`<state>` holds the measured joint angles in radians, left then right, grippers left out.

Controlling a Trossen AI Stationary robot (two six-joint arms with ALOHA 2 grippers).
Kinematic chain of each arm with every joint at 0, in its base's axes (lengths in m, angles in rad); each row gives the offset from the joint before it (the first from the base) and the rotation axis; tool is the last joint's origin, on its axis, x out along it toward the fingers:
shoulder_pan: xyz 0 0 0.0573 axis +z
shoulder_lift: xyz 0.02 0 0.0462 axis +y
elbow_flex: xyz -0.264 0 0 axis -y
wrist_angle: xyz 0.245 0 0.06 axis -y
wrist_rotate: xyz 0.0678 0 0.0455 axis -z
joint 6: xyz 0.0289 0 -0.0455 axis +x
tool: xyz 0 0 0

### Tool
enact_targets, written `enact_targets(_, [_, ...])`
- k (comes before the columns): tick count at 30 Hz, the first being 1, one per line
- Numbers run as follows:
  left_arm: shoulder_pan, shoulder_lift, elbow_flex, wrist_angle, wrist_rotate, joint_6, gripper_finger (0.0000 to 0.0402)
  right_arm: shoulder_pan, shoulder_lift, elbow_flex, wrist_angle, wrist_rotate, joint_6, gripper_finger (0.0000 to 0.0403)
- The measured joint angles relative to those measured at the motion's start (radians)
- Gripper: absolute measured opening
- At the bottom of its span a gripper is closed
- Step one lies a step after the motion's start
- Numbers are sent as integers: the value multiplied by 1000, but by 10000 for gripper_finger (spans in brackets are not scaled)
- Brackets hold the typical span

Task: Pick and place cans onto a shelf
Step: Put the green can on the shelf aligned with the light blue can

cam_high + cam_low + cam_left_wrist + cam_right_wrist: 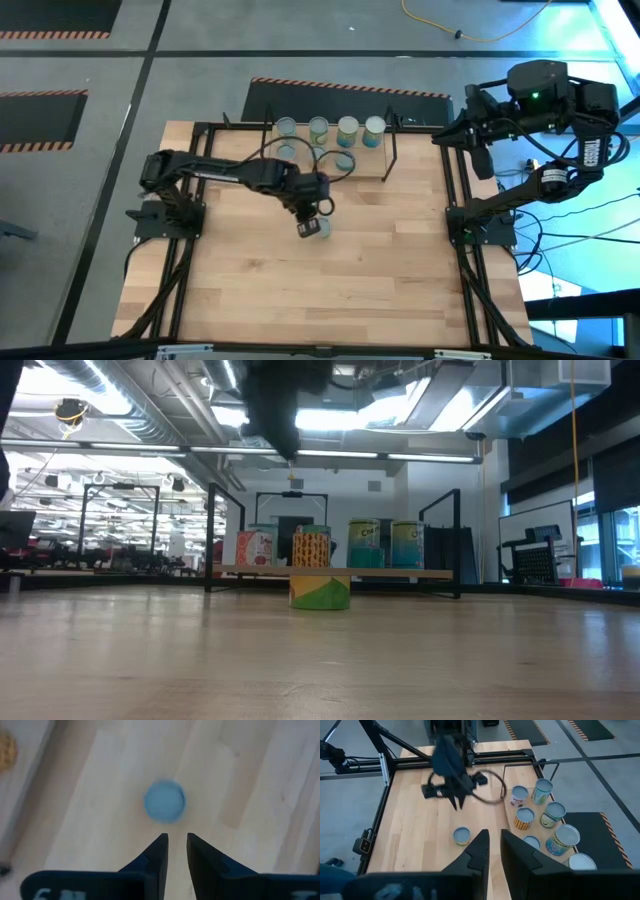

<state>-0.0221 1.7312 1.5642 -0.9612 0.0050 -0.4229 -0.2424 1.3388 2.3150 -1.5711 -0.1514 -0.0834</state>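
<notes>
One can (314, 228) with a pale blue-grey top stands alone on its base on the wooden table, near the middle; it also shows in the low view (320, 592), the left wrist view (165, 801) and the right wrist view (461, 836). My left gripper (309, 213) hangs well above it, fingers pointing down and slightly open, holding nothing. Several cans (332, 128) stand on the shelf (385, 155) at the table's far edge; the low view shows them in a row (364, 545) on the shelf's board (430, 573). My right gripper (495, 840) is slightly open and empty, raised off the table's right side.
The shelf's black wire side loops (440, 540) stand upright at its ends. Black rails (455, 200) frame the tabletop. Bare wood (330, 290) lies between the lone can and the near edge.
</notes>
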Motion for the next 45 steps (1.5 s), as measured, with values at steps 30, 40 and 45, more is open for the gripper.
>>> enact_targets(30, [66,318,2,166,-66,453,64,0,0,0,0,0,-4,49])
enact_targets(40, [110,318,2,163,77,424,54,0,0,0,0,0,-4,49])
enact_targets(45, [116,318,2,162,102,431,53,0,0,0,0,0,-4,49])
